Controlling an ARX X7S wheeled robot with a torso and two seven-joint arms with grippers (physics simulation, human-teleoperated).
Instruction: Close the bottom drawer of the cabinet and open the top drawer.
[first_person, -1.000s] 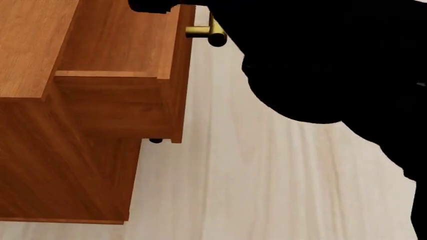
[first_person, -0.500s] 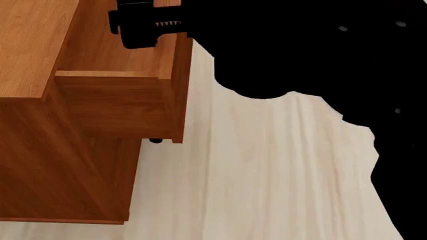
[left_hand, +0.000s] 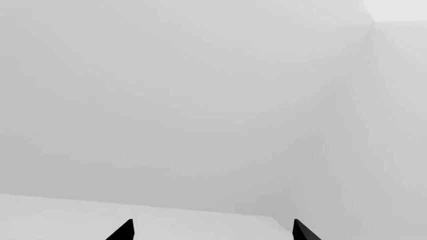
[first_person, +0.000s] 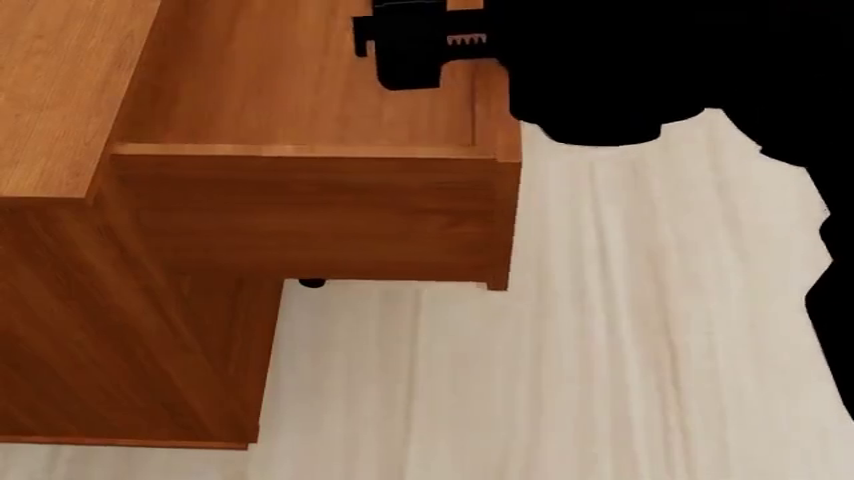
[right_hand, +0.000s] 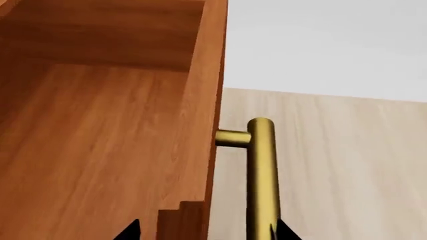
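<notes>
From my head view I cannot see the bottom drawer under the pulled-out top drawer (first_person: 314, 215), my right arm (first_person: 667, 60) blocks its handle, and both wrist views cut the tool tips at the edge, leaving the right tool's (right_hand: 203, 235) grip unclear.

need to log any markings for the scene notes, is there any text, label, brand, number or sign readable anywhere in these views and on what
None: no word, label, brand, number or sign shows in any view.
The reddish-brown wood-grain cabinet, its pulled-out top drawer and the brass bar handle are plain.
The black right gripper, the pale plank floor and the grey walls carry no markings.
</notes>
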